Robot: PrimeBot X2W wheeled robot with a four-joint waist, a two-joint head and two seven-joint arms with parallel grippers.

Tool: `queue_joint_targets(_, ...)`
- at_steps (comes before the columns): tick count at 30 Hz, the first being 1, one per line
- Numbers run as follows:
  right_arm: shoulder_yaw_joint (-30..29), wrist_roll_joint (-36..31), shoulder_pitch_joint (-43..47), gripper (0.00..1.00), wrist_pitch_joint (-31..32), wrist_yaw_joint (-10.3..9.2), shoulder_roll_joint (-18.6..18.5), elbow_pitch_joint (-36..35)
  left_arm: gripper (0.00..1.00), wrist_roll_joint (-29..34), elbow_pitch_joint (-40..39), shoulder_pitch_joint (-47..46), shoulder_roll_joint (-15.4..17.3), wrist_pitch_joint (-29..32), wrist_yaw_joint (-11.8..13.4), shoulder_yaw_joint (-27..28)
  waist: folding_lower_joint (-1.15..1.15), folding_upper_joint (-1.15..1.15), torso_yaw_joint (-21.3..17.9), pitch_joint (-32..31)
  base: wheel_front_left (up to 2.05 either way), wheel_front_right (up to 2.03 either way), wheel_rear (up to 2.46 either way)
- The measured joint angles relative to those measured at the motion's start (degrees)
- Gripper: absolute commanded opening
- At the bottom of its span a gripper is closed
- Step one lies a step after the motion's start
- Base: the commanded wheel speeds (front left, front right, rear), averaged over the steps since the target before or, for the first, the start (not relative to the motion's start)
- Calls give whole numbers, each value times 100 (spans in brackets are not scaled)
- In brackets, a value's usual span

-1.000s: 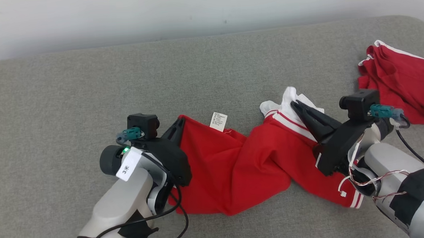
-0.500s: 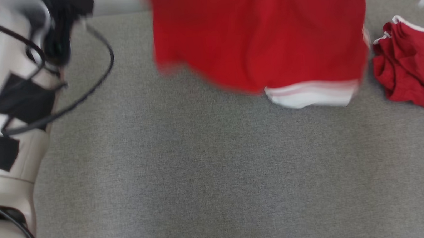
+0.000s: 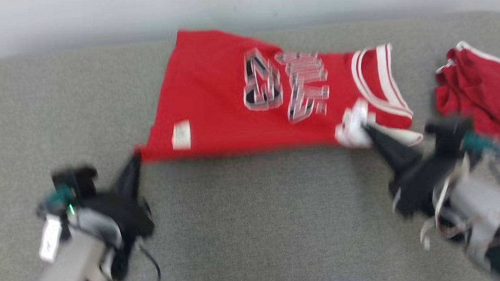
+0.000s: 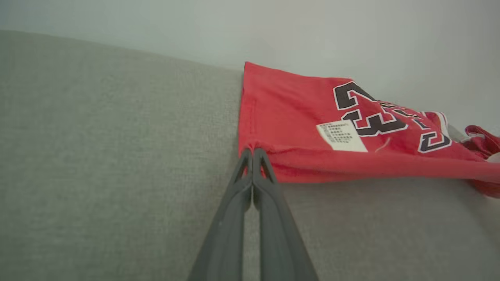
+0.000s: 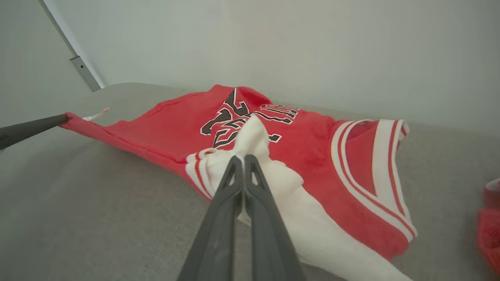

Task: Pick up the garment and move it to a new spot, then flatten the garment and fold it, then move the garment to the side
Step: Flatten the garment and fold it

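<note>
The garment is a red jersey with white trim and black lettering, spread across the grey cushion toward the back wall. My left gripper is shut on its near left hem corner. At the right, my right gripper is shut on the bunched white shoulder fabric. The near edge of the jersey is stretched taut between the two grippers. A white care label lies on the red cloth close to the left gripper.
A second red garment with white piping lies crumpled at the far right of the grey cushion. A pale wall runs right behind the cushion's back edge. The near half of the cushion is bare.
The jersey was bunched low between my grippers, then swung up in the air, and now lies spread out farther back with the lettering up. My left gripper has moved farther from the right one.
</note>
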Motion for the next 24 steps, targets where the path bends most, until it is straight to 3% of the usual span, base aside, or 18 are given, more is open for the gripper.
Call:
queue_joint_targets(10,199,43,2128,0,-24,0,-314,-805,0,10,-392,1748,-143,-23,435,-245,-1,-1,-121,-760,0,0,0)
queue_joint_targets(19,432,-21,2370,0,-23,0,-330,-742,0,138,-497,2189,-48,-23,676,-341,-1,-1,-226,-895,0,0,0)
queue_joint_targets(20,414,8,2371,11,-23,-1,-316,-715,0,134,-497,2188,-64,-23,677,-328,-1,-1,-230,-901,0,0,0)
queue_joint_targets(21,403,11,2370,66,-23,0,-310,-710,0,133,-494,2189,-73,-23,679,-341,0,-1,-231,-912,0,0,0)
queue_joint_targets(22,386,19,2371,100,-23,0,-297,-714,0,132,-495,2196,-80,-23,694,-335,0,-1,-236,-923,0,0,0)
queue_joint_targets(23,342,80,2375,100,-23,0,-277,-739,71,131,-499,2210,-80,-23,728,-315,0,-1,-245,-932,0,0,0)
queue_joint_targets(24,265,165,2386,100,-22,0,-265,-799,100,129,-524,2242,-76,-23,733,-279,0,-1,-254,-942,0,0,0)
